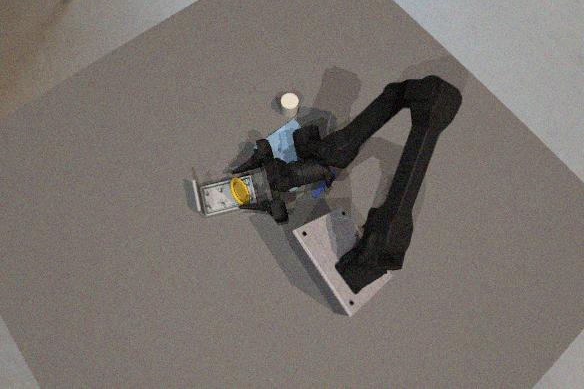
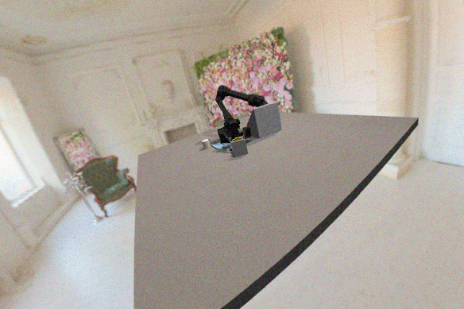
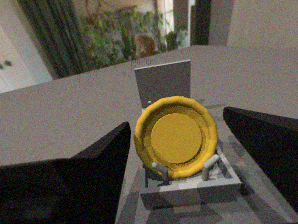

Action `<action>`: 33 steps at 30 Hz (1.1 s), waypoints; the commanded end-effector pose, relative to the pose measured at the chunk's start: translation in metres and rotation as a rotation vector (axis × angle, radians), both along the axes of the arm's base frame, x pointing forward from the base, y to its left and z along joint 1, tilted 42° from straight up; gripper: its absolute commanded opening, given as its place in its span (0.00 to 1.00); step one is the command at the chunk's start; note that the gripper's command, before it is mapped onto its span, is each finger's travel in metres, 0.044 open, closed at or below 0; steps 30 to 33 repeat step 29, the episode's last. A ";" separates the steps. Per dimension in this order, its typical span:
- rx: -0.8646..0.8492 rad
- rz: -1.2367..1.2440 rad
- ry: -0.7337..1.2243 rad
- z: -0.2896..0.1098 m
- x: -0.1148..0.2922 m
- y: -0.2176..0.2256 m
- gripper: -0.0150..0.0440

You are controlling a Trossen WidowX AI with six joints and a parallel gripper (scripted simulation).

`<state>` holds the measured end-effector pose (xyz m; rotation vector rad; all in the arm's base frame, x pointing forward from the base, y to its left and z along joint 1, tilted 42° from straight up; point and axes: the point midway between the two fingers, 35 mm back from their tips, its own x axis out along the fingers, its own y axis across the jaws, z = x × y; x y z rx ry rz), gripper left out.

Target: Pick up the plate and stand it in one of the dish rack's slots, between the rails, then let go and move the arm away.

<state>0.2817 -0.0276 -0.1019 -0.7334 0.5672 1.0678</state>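
Observation:
The yellow plate leans far back in the grey dish rack, its lower rim resting between the rack's rails. My gripper is open, with one black finger on each side of the plate. In the wrist view there is a clear gap between the plate and the right finger and a narrow one at the left finger. The rack's upright end panel stands behind the plate.
A white cylinder stands beyond the arm. A light blue mat lies under the wrist. The arm's grey base plate is at the front right. A grey wedge block shows behind the rack.

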 end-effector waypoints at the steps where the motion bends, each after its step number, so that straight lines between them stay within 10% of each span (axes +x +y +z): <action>1: -0.002 0.001 0.005 0.013 0.004 0.010 0.93; 10: 0.015 0.002 0.017 0.088 0.013 0.076 0.93; 33: -0.066 -0.210 0.335 0.081 0.004 0.085 0.93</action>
